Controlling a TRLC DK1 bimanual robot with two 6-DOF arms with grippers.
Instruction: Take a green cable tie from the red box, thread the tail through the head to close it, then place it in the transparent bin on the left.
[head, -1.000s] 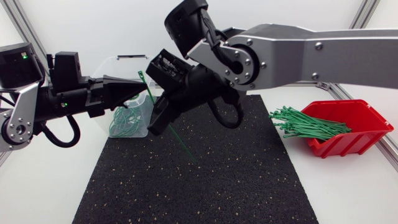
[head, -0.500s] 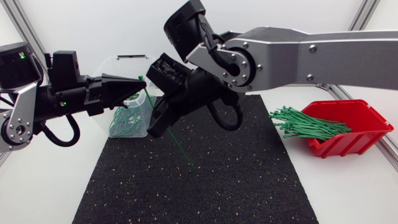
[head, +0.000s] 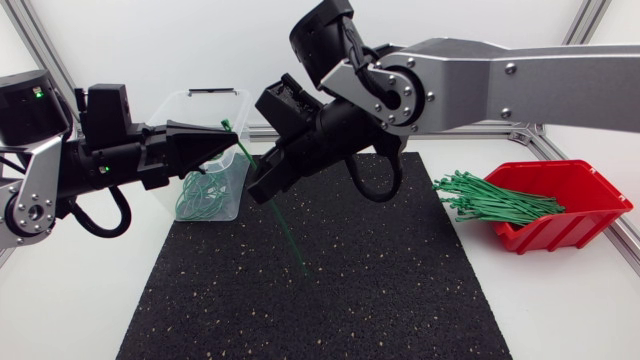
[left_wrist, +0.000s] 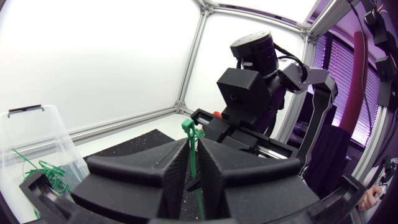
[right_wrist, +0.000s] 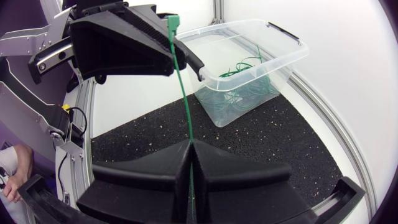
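- Nearest: white bench (head: 560, 315), black speckled mat (head: 330, 310) laid on it.
- Above the mat: tie (head: 289, 240), a single straight green strap, not threaded. Slants from its head up high to a free tail low over the mat. Cannot tell if the tip touches.
- Then right jaws: closed tight on the strap partway along, one finger on each side, tail running out past them. Carried by right arm (head: 520, 85), in from the right edge and reaching past the middle.
- Then left jaws: pinched shut on the same tie just under its head, head poking out above the fingertips. Carried by left arm (head: 50, 175), in from the left edge.
- Both sets of jaws near each other but apart, with a short bare stretch of strap between.
- Right side, off the mat: red box (head: 575, 225), open face toward the middle, bundle (head: 490, 198) of green ties sticking out of it.
- Farthest, at the mat's back left corner behind the left jaws: clear bin (head: 205, 95) holding green loops (head: 200, 195).
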